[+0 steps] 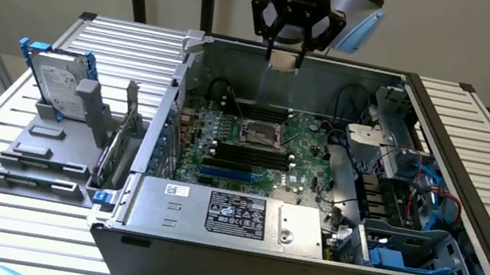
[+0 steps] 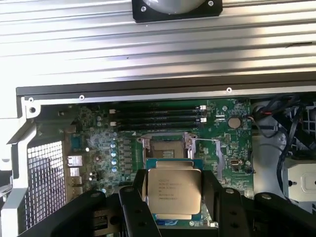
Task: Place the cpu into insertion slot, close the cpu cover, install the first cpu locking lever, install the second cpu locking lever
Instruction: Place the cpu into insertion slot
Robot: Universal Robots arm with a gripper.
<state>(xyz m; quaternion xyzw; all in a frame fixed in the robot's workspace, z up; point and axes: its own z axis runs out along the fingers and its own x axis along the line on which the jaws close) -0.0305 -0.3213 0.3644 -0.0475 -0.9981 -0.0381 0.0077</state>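
Observation:
My gripper (image 1: 288, 49) hangs high above the open computer case, over its motherboard, and is shut on the cpu (image 1: 283, 62), a small square chip with a dull silver top. In the wrist view the cpu (image 2: 174, 187) sits flat between the two black fingers (image 2: 134, 200) of the gripper (image 2: 174, 202). Well below it, the insertion slot (image 1: 262, 135) lies open on the green motherboard, with its dark square (image 2: 165, 147) uncovered. Thin silvery metal of the cpu cover and levers (image 2: 203, 147) shows beside the slot; how each stands I cannot tell.
Black memory sticks (image 1: 252, 156) lie on both sides of the slot. The case (image 1: 209, 261) rests on a slatted metal table. A power supply (image 1: 235, 214) is at the front, drive cages and cables (image 1: 408, 194) at the exterior view's right, and a hard drive on a grey stand (image 1: 61, 88) at its left.

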